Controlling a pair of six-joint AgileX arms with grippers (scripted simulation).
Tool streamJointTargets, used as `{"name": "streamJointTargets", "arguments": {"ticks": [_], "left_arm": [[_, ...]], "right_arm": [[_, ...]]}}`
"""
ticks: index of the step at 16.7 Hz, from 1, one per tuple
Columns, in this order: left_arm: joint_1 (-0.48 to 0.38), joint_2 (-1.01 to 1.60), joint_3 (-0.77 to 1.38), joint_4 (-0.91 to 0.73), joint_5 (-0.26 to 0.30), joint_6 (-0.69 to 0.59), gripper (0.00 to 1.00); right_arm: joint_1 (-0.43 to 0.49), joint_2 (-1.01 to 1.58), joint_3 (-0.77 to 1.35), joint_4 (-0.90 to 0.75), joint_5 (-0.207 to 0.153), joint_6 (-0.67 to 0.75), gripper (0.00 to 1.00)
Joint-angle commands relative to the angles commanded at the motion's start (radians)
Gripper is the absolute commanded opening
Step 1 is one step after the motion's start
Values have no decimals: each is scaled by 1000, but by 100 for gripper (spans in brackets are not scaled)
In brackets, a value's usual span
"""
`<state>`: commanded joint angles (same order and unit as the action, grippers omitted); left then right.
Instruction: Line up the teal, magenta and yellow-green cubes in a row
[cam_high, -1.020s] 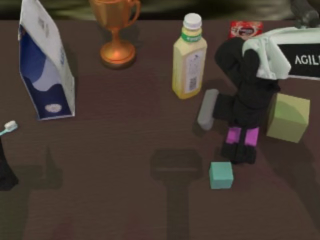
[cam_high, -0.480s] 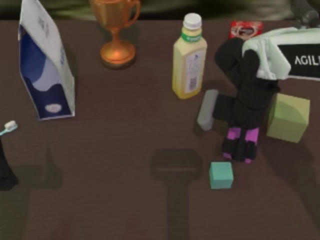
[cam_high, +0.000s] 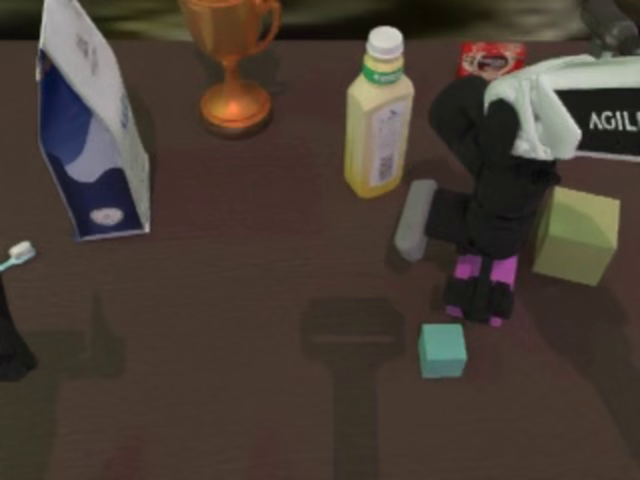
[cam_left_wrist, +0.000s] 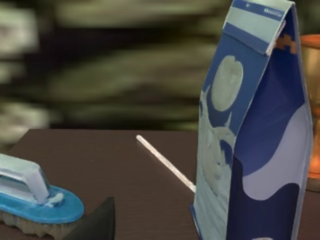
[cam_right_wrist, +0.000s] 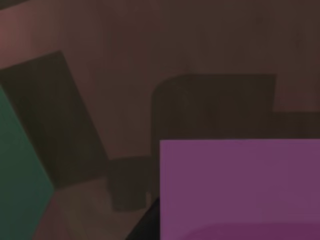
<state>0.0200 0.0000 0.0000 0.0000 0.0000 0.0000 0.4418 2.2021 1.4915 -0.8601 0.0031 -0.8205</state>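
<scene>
My right gripper is shut on the magenta cube, which shows as purple patches between the dark fingers. The small teal cube sits on the table just in front of and slightly left of that gripper. The large pale yellow-green cube rests to the gripper's right, close to the arm. In the right wrist view the magenta cube fills the near corner and the teal cube shows at the edge. My left gripper is parked at the table's left edge.
Along the back stand a blue-and-white carton, a bronze trophy, a yellow bottle and a red packet. The grey piece left of the right arm is part of its gripper. A toothbrush lies at the far left.
My right gripper, with the magenta cube in it, has hardly moved. The teal and yellow-green cubes have not moved.
</scene>
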Motion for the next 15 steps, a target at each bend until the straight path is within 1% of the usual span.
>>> {"name": "streamJointTargets", "arguments": {"ticks": [1,4,9,15], "left_arm": [[0,0,0,0,0,0,100],[0,0,0,0,0,0,100],[0,0,0,0,0,0,100],[0,0,0,0,0,0,100]], "right_arm": [[-1,-22,1,-17,-7,9,0],[0,-35,31,-59,-7,10,0],[7,-96,137,-235,-8,6,0],[7,-106,154,-257,-8,9,0]]}}
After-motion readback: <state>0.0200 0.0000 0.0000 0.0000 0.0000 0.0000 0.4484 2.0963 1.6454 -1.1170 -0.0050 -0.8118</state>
